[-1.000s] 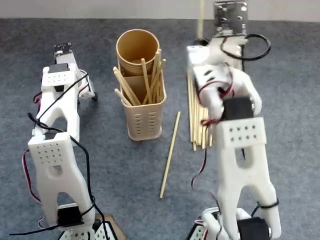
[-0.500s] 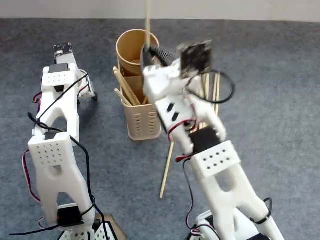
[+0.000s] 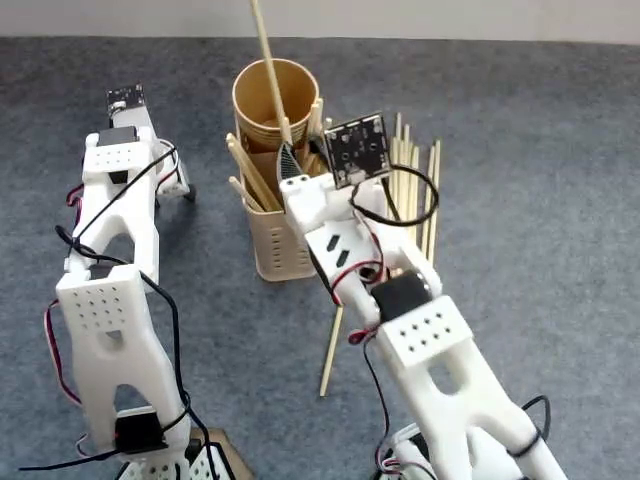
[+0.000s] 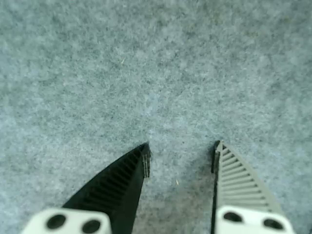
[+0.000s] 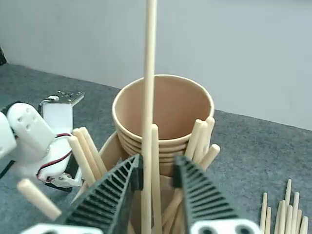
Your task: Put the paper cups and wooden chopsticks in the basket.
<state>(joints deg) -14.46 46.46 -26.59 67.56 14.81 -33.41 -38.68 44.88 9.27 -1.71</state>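
The basket (image 3: 285,245) stands mid-table (image 3: 560,120), with cups (image 3: 275,95) stacked in its rear part and chopsticks (image 3: 250,177) in its front part. Above it, the right pincer (image 3: 290,165) is releasing one upright stick (image 3: 262,45). A loose bundle (image 3: 412,155) lies to the basket's right, a single stick (image 3: 328,365) lies in front of it, and the left arm (image 3: 115,230) is on its left.

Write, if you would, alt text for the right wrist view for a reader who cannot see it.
The right gripper is releasing an upright wooden chopstick over a basket that contains a stack of paper cups and several more chopsticks. Loose chopsticks lie on the grey carpet beside it.
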